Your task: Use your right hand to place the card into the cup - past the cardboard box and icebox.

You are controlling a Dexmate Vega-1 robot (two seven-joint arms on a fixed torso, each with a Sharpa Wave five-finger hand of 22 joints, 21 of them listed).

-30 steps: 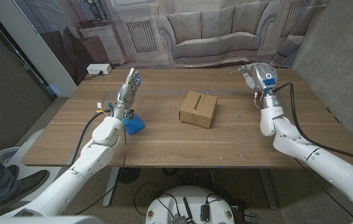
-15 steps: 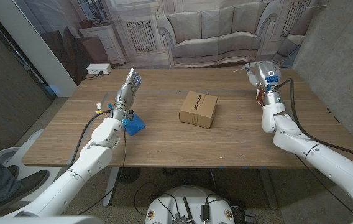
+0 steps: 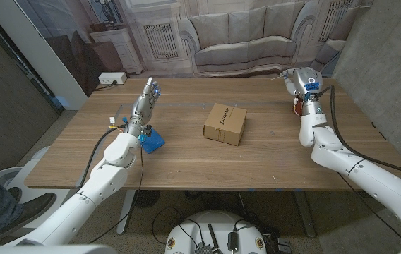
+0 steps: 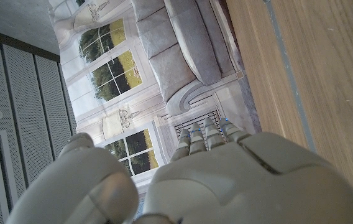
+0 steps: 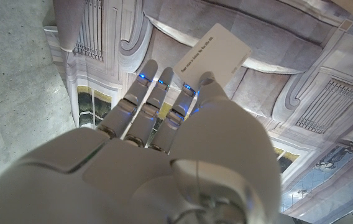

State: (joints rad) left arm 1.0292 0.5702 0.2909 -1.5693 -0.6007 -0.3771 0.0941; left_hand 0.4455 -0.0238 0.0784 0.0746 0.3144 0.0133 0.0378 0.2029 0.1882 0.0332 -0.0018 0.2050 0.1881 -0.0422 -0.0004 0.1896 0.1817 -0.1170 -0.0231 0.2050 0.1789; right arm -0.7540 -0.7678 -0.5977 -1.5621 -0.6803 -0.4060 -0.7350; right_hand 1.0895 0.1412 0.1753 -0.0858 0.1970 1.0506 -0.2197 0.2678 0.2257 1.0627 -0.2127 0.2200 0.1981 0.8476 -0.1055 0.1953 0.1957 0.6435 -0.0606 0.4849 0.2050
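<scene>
- Card [image 5: 217, 53]: white, pinched at the fingertips of the right hand [image 5: 164, 149], sticking out past them.
- Right hand [image 3: 299, 82] is raised over the worktop's [image 3: 257, 159] far right corner.
- Box [image 3: 225, 123] sits mid-worktop, well apart from that hand.
- Left hand [image 3: 146, 101] points forward, level, at the left side, fingers straight and together, holding nothing.
- Blue object [image 3: 152, 140] lies at the left wrist.

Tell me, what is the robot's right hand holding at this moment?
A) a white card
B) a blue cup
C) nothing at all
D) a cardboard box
A: in the right wrist view a white card with a line of print sticks out from the right hand's fingertips.
</scene>
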